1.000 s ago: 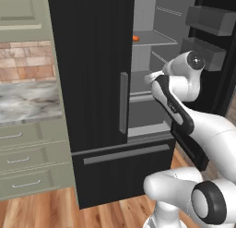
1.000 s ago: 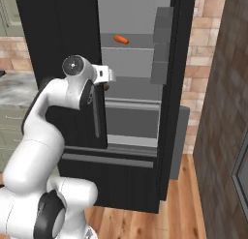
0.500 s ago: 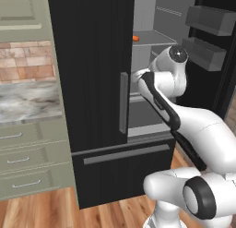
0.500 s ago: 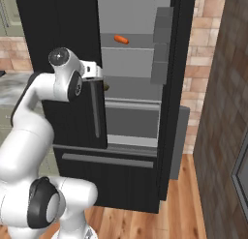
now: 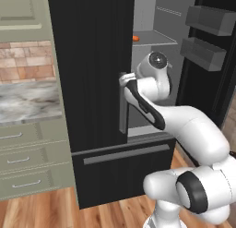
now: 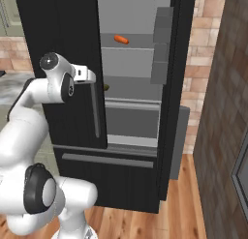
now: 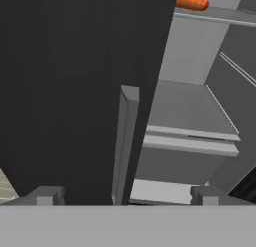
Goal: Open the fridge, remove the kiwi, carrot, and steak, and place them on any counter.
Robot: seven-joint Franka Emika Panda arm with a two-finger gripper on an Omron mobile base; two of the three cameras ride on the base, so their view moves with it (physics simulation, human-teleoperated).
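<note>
The fridge (image 6: 72, 44) stands with its right door swung wide and its left door closed. The gripper (image 7: 125, 195) is spread wide and grasps nothing, its fingertips either side of the left door's grey bar handle (image 6: 96, 112). The carrot (image 6: 121, 39) lies on an upper shelf (the kiwi (image 6: 106, 87) sits one shelf lower).

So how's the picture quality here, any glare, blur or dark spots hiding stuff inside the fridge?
Left base view: sharp, flat rendered light, no glare; the fridge door is near featureless black. Right base view: evenly lit interior, carrot crisp, a small dark lump on the shelf below too small to identify. Hand view: no blur; carrot cut by the top edge.
</note>
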